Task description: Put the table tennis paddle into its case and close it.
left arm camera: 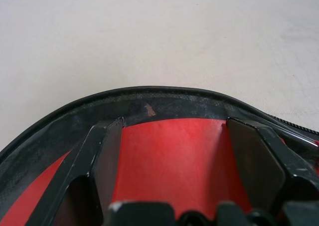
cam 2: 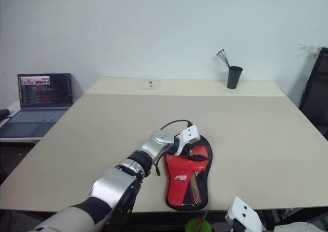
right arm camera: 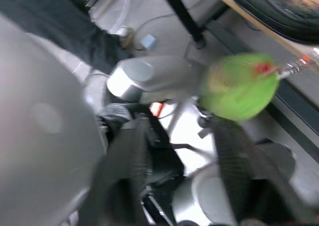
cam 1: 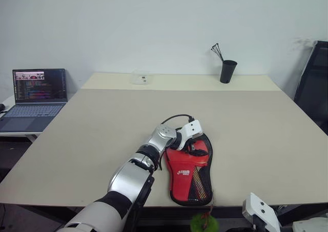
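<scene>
In the eye views the left pincer point(cam 1: 196, 148) presses, fingers apart, on the red case point(cam 1: 189, 171) at the desk's point(cam 1: 102, 134) near edge; its wrist view shows spread fingers point(left arm camera: 251, 158) on red fabric; the right pincer point(right arm camera: 182, 156) stands parted, empty, beside the green tag point(right arm camera: 240, 89).

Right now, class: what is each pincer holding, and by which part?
Nothing is gripped. The left pincer rests open on the round end of the black-and-red fabric paddle case; the right pincer is open, the green pull tag outside it.
</scene>
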